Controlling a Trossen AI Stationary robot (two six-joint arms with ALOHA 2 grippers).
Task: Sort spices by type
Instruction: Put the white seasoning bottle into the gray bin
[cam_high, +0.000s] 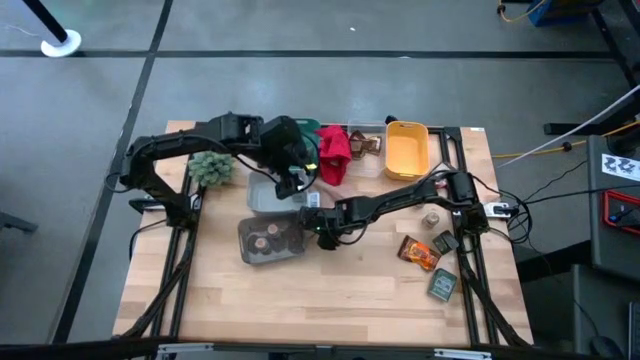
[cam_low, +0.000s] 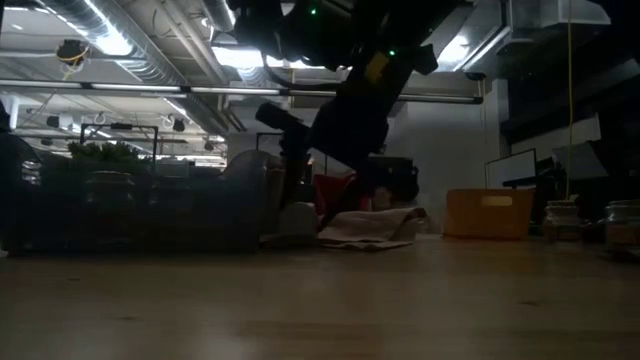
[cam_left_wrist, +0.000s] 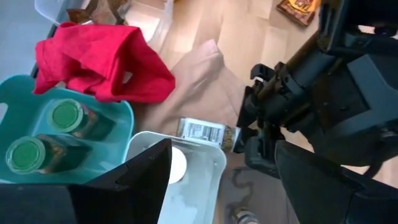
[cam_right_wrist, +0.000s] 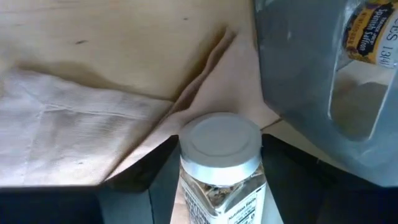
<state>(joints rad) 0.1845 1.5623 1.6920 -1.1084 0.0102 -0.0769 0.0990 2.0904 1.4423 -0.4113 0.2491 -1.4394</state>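
White-lidded jar (cam_right_wrist: 219, 163) between right end effector (cam_right_wrist: 217, 180) fingers (grip unclear) | clear bin (cam_right_wrist: 323, 74) beside | left end effector (cam_left_wrist: 217, 180) wide

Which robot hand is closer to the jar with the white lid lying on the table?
Right. The right gripper has its fingers around the jar; the left gripper hovers well above, over the clear bin.

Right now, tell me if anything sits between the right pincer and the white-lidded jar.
Nothing visible does. In the right wrist view the white-lidded jar lies directly between the right pincer fingers, over the tan cloth. The clear bin sits beside it, not in the way.
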